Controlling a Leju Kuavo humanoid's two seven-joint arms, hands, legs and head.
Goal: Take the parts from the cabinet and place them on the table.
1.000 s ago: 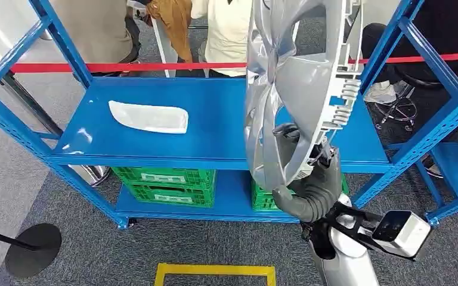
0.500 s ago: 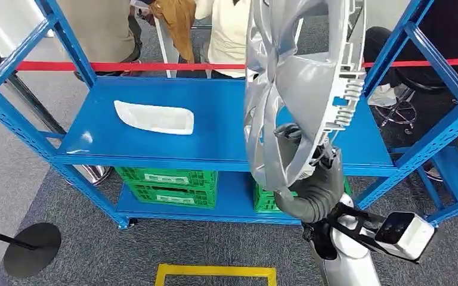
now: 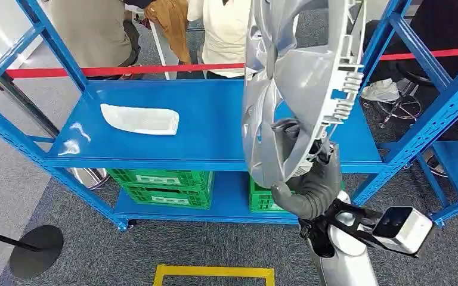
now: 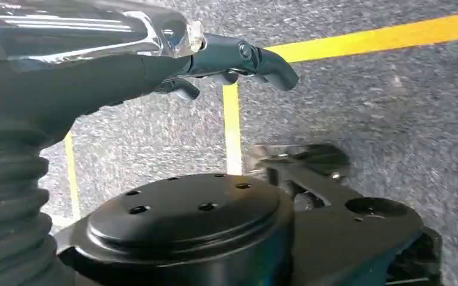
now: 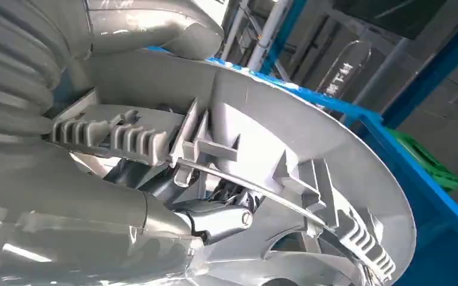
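Note:
My right hand (image 3: 301,173) grips a large silver wheel cover (image 3: 295,83) by its rim and holds it upright, high in front of the blue cabinet (image 3: 214,119). The right wrist view shows the cover's ribbed inner side (image 5: 262,155) with my fingers (image 5: 214,217) hooked through it. A white curved part (image 3: 139,119) lies flat on the left half of the cabinet's upper shelf. My left hand (image 4: 214,59) hangs low over grey carpet, fingers curled loosely, holding nothing.
Green crates (image 3: 164,186) sit on the cabinet's lower shelf. People (image 3: 226,30) stand behind a red barrier tape (image 3: 125,70). A black stanchion base (image 3: 36,250) stands on the carpet at the left. Yellow floor tape (image 3: 214,273) marks a box near my feet.
The whole view has shifted slightly, so the camera moved. The wheel cover stays held upright in my right hand, much as before.

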